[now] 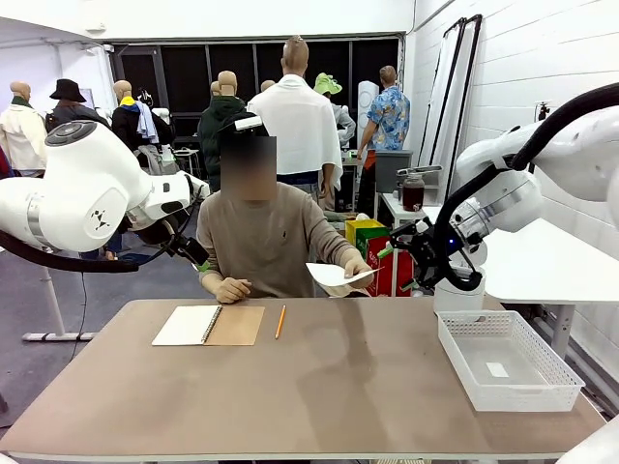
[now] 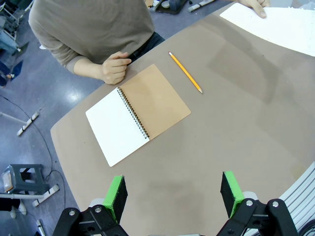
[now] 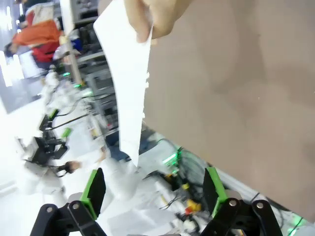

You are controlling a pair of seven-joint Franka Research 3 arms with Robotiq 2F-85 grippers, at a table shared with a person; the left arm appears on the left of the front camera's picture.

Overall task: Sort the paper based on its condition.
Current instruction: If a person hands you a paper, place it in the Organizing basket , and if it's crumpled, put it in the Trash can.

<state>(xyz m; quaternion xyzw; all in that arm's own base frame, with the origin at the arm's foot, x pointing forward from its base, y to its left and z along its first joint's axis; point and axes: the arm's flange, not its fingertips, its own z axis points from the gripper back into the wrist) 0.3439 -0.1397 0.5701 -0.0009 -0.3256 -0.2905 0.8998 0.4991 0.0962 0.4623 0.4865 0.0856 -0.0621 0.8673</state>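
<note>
- Right pincer (image 3: 155, 186) is spread wide open with nothing between its green pads (image 3: 93, 189). It's just hanging in the air off the far right side of the worktop (image 1: 338, 387).
- Straight ahead of it is the sheet of paper (image 3: 125, 73), plain white. The person's hand (image 3: 147, 14) pinches it at one end and holds it out toward that pincer. It's close, but they're apart as far as I can see.
- One long edge of the sheet looks a bit ragged from the right wrist view.
- From the front, the paper is up off the worktop, over its far edge, in front of the person's chest.
- Left pincer (image 2: 173, 192) is open too, and empty. It hovers above the left part of the worktop, looking down on the notebook (image 2: 138, 113).
- The notebook lies flat near the far edge, with a white page on one side, the brown cover on the other and the spiral between them.
- A yellow pencil (image 2: 185, 73) lies near the cover side, not touching it.
- The person's other hand (image 2: 114, 68) is a loose fist resting on the worktop just behind the notebook.
- A white mesh basket (image 1: 551, 372) sits at the right end of the worktop. There's a small white bit on its floor, can't tell what.
</note>
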